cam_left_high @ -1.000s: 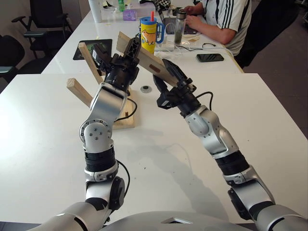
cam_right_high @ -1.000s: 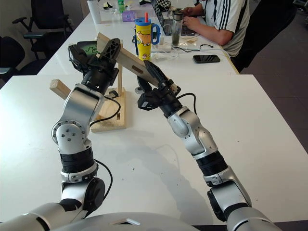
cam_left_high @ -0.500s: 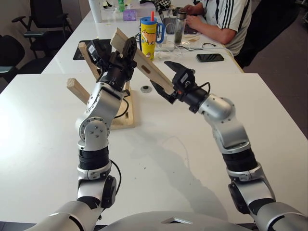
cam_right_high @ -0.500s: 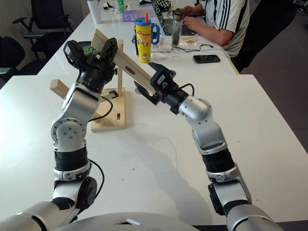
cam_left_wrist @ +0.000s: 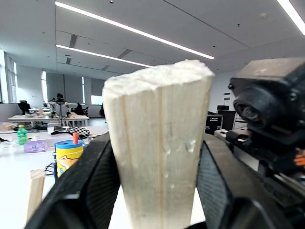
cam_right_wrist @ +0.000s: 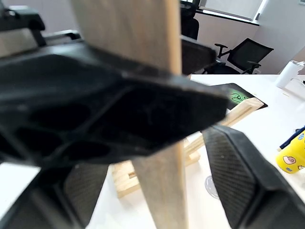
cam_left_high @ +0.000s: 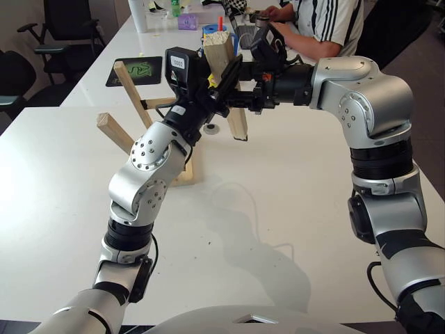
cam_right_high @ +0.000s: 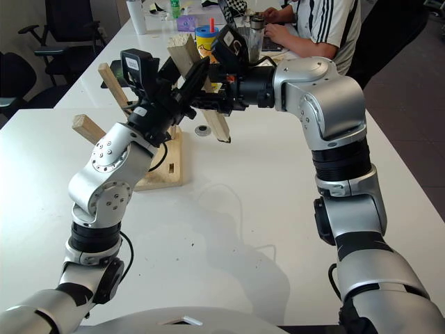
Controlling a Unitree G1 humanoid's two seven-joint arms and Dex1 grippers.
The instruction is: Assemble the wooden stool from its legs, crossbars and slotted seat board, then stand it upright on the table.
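Observation:
A wooden leg hangs nearly upright above the table's far middle. My left gripper is shut on its upper part, and the leg sits between the black fingers. My right gripper comes in from the right at the same height. It is open, with its pads on either side of the leg and gaps between. The slotted seat board lies on the table behind my left arm, with two legs slanting up from it and a crossbar running right from the far one.
A small round disc lies on the table under the held leg. On the far table are a yellow mug, a black mat and a white cup, and a person sits there at the back right.
The left arm has turned the leg from a slant to nearly upright and raised it. The right gripper has left the leg's lower end, swung up and now straddles the leg higher up.

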